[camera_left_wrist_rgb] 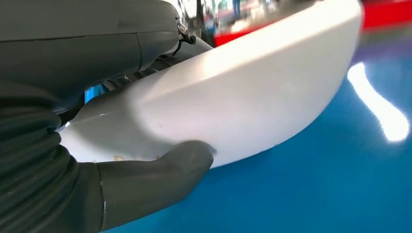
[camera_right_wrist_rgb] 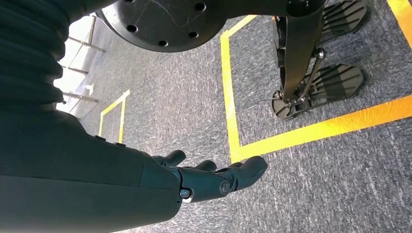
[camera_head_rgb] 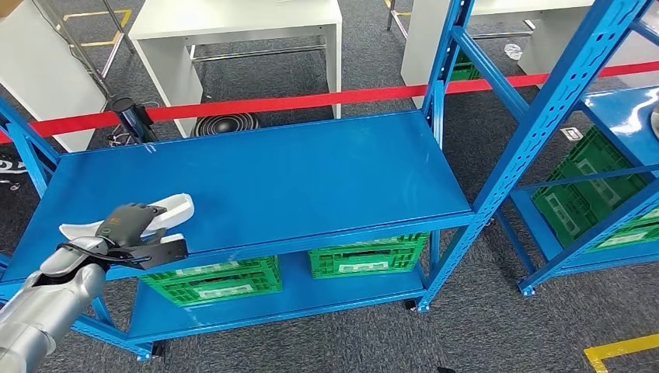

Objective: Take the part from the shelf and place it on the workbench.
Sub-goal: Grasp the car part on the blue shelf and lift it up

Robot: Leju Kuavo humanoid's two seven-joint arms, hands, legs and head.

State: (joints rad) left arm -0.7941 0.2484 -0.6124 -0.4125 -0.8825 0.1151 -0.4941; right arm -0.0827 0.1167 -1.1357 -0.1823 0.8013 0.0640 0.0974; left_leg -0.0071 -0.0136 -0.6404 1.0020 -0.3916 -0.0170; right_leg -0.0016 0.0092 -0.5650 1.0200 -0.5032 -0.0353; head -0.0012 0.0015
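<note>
One smooth curved white part [camera_head_rgb: 167,211], left hand [camera_head_rgb: 124,229] gripping, glossy blue shelf [camera_head_rgb: 295,179]

grey carpet floor [camera_head_rgb: 482,326], yellow tape lines [camera_right_wrist_rgb: 228,97], white tables [camera_head_rgb: 233,23] behind red barrier tape [camera_head_rgb: 311,101].

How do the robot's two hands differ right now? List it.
The left hand grips the white part over the blue shelf; the right hand holds nothing. The left is closed around the part with its thumb pressed on it; the right hangs above the grey floor, fingers loosely extended. Both are dark grey.
</note>
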